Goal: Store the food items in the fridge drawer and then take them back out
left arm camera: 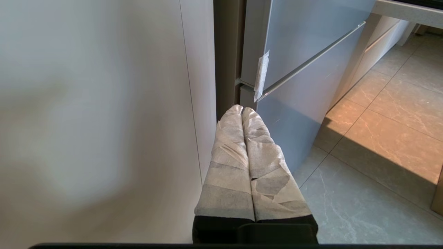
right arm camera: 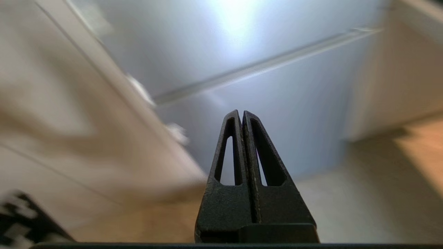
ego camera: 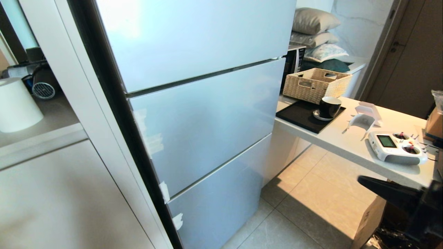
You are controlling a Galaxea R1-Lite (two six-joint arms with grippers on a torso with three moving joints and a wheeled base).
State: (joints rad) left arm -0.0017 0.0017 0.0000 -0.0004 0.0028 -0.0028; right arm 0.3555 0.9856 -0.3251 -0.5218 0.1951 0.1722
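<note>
The pale blue-grey fridge [ego camera: 207, 114] stands with all its fronts closed, so the fridge drawer is hidden behind them. The food items are out of view. My right gripper [ego camera: 361, 180] is a black shape at the lower right of the head view, away from the fridge and below the counter edge. In the right wrist view this gripper [right arm camera: 241, 112] is shut with nothing in it and points at the fridge's lower fronts [right arm camera: 263, 114]. My left gripper [left arm camera: 241, 108], its fingers wrapped in white tape, is shut and empty, low beside the fridge's bottom front [left arm camera: 297, 100].
A white counter [ego camera: 346, 141] juts out right of the fridge. It bears a wicker basket [ego camera: 316, 84], a black mug [ego camera: 328, 107] on a black tray [ego camera: 297, 116], and a white remote controller [ego camera: 396, 148]. A cardboard box [ego camera: 368, 221] sits on the tiled floor [ego camera: 311, 200]. White cabinets [ego camera: 52, 193] flank the fridge's left.
</note>
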